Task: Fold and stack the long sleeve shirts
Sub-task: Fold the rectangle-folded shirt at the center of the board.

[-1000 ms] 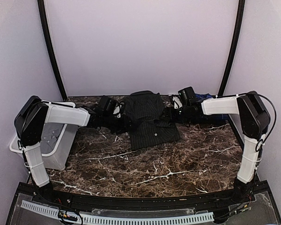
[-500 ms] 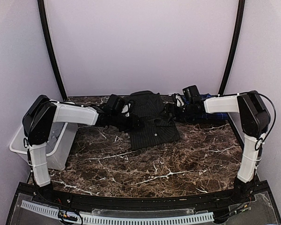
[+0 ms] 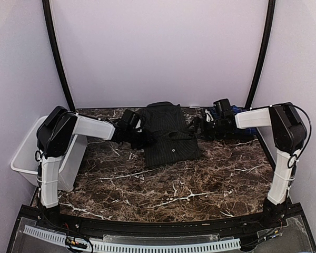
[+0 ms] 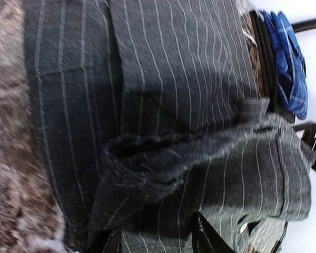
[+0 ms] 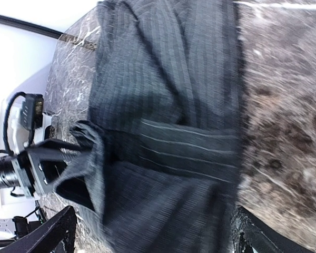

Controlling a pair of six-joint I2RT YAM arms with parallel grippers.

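Midway, folding the black shirt (image 3: 168, 138) at the desk's (image 3: 200, 184) far middle.
Left fingers (image 4: 209, 241) clamp a raised fold of it; right fingers (image 5: 253, 234) stand apart, empty. Lay the fold flat and square before letting go.

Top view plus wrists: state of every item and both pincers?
black pinstripe shirt: partly folded on the table, one bunch of cloth lifted
plaid shirt: folded at the far right, partly hidden, stacked on dark folded clothing
white bin: upright at the table's left edge
left pincer: shut on the black pinstripe shirt's lifted cloth
right pincer: open, holding nothing, over the black pinstripe shirt
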